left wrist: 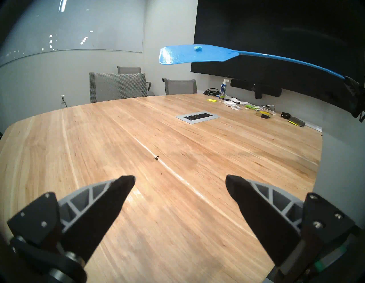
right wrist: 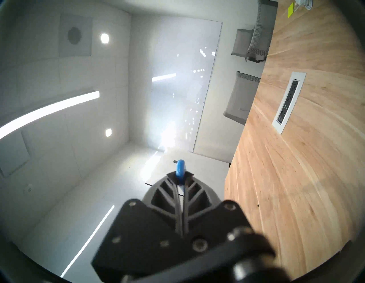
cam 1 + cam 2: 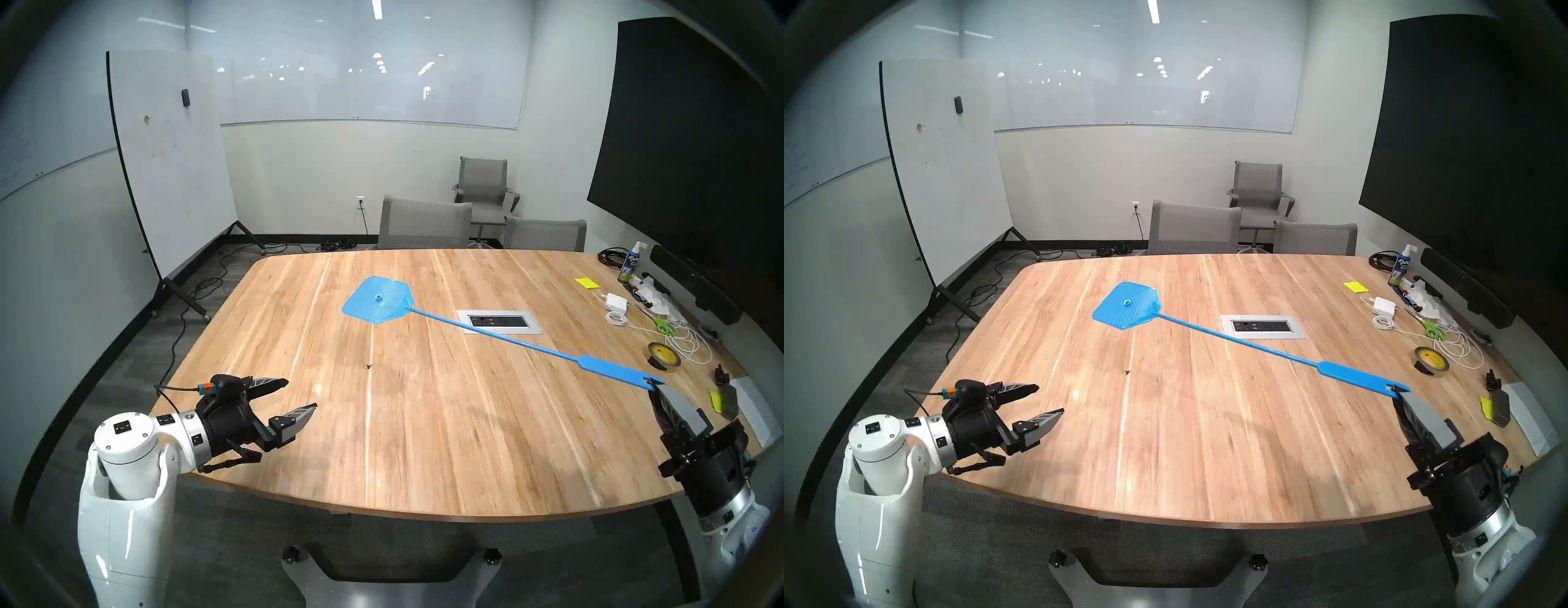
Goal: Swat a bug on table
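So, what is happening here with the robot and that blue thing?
The right gripper is shut on the handle end of a blue fly swatter and holds it raised in the air over the wooden table. Its head hangs above the table's middle. The bug, a tiny dark speck, sits on the wood nearer the robot, not under the swatter head. The left gripper is open and empty above the table's near left edge.

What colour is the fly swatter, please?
The fly swatter is bright blue throughout, clearest in the head view.
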`<act>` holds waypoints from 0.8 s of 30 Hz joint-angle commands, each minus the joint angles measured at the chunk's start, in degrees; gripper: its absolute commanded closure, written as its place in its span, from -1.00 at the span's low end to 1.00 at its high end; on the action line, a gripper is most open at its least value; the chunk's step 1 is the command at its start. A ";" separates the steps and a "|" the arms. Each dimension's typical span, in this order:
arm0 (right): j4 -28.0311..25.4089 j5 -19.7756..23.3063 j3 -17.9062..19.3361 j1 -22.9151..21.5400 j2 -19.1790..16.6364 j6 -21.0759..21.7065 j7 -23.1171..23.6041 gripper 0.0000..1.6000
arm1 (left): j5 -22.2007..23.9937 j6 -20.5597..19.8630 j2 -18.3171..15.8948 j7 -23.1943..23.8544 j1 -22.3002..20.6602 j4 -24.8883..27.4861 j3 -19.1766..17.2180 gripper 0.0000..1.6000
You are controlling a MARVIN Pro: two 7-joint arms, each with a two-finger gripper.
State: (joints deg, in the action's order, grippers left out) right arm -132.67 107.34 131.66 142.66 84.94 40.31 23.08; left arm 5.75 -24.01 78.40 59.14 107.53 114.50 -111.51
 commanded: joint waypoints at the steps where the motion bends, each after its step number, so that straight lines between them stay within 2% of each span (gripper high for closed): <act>1: 1.26 -10.01 -6.88 -1.61 -5.81 -1.81 -7.57 1.00 | 0.09 0.08 -0.04 0.15 -0.20 0.77 0.11 -1.00; 4: 4.03 -12.39 -10.60 -1.97 -5.79 -1.64 -11.54 1.00 | 0.06 0.10 -0.01 0.17 -0.28 0.56 0.09 -1.00; 5: 6.32 -15.33 -12.56 -1.97 -6.42 -1.42 -13.69 1.00 | 0.05 0.10 0.01 0.19 -0.32 0.44 0.07 -1.00; 7: 7.32 -16.50 -13.33 -2.15 -6.33 -1.72 -14.34 1.00 | 0.04 0.10 0.02 0.19 -0.33 0.41 0.07 -1.00; 11: 10.92 -23.90 -17.67 -4.41 -8.11 -2.75 -18.13 1.00 | 0.02 0.11 0.05 0.27 -0.39 0.42 0.06 -1.00; 14: 11.67 -29.93 -20.28 -6.87 -9.81 -4.53 -19.91 1.00 | 0.01 0.11 0.06 0.34 -0.38 0.56 0.06 -1.00; 17: 10.94 -35.42 -21.87 -7.86 -10.74 -7.02 -20.09 1.00 | -0.03 0.09 0.08 0.39 -0.34 0.71 0.04 -1.00; 20: 9.80 -39.44 -22.67 -7.66 -10.93 -10.12 -18.38 1.00 | -0.08 0.05 0.11 0.42 -0.28 0.84 0.02 -1.00; 21: 9.07 -41.74 -22.79 -7.36 -10.43 -12.44 -17.06 1.00 | -0.11 0.03 0.14 0.43 -0.25 0.90 0.00 -1.00; 24: 8.30 -43.41 -22.80 -6.63 -10.40 -14.56 -15.34 1.00 | -0.15 0.00 0.16 0.44 -0.23 0.96 -0.01 -1.00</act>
State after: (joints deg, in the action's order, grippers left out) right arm -121.17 70.37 109.86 136.63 75.74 31.98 3.55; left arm 5.60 -24.01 78.60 59.49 107.26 114.28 -111.62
